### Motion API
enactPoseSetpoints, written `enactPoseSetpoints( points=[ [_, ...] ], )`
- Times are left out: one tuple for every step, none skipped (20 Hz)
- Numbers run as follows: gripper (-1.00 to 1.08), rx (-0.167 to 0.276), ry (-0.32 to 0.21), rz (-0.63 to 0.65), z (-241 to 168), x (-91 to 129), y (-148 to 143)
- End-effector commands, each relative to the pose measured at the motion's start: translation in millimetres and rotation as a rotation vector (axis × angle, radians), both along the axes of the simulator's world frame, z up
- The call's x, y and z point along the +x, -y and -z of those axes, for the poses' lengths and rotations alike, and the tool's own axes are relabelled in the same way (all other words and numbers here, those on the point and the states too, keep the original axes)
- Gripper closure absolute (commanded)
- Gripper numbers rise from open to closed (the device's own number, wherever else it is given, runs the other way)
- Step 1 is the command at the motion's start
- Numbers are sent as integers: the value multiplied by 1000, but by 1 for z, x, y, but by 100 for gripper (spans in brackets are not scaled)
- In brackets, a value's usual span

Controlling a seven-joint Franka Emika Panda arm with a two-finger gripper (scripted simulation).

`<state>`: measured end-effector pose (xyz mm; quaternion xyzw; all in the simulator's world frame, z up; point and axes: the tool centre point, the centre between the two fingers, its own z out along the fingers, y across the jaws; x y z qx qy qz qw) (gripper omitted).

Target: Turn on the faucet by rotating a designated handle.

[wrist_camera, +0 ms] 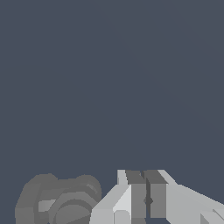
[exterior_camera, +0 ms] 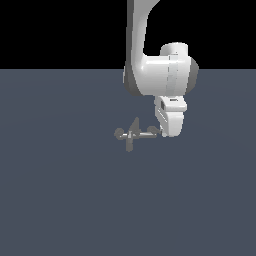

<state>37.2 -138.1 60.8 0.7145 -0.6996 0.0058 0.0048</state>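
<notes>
The faucet (exterior_camera: 131, 135) is a tiny grey fixture on the dark floor, with short prongs radiating from its hub. Its handle (exterior_camera: 146, 134) is the long thin arm reaching toward the exterior view's right and ending in a darker tab (exterior_camera: 153, 131). My white gripper (exterior_camera: 170, 133) hangs just to the right of that tab, close to it or touching it. In the wrist view the gripper (wrist_camera: 145, 176) has its two dark pads (wrist_camera: 136, 194) pressed together with nothing between them. A grey chunk of the faucet (wrist_camera: 61, 201) lies beside the fingers; I cannot tell which part.
The flat dark blue-grey floor (exterior_camera: 60, 200) spreads around the faucet in every direction. The white arm (exterior_camera: 150, 65) rises above and behind the gripper.
</notes>
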Motion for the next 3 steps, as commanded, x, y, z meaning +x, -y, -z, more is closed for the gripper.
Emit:
enactPoseSetpoints(
  points=[
    [108, 14, -2, -39, 0, 4, -41],
    [108, 15, -2, -41, 0, 4, -49],
    [108, 15, -2, -41, 0, 4, -49]
  ],
)
